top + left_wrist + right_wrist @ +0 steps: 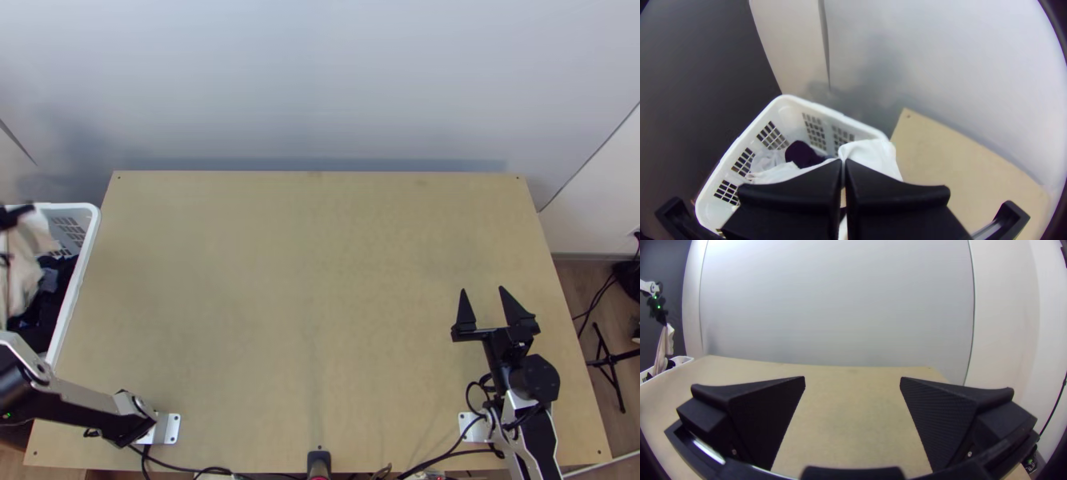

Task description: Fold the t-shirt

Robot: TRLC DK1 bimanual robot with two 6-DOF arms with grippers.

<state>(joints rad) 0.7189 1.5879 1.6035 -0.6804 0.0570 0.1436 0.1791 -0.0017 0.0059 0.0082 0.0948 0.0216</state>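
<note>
The t-shirt (26, 260) is a pale, off-white cloth, bunched rather than spread, hanging from the left pincer (16, 214) at the laundry basket (94, 218) beside the tabletop's (320, 280) left edge. The left pincer's fingers are together, clamped on the cloth. In the right wrist view it drops in a long, narrow, creamy drape, with a shorter, whiter fold alongside. The left wrist view shows it gathered into soft creases around the fingertips, one rounded fold standing up in front of the basket's rim. Under and beside it in the basket lie dark clothes (62, 284). Which part of the shirt is gripped, I cannot tell. The right pincer (484, 291) is wide apart over the tabletop's right side, holding nothing.
</note>
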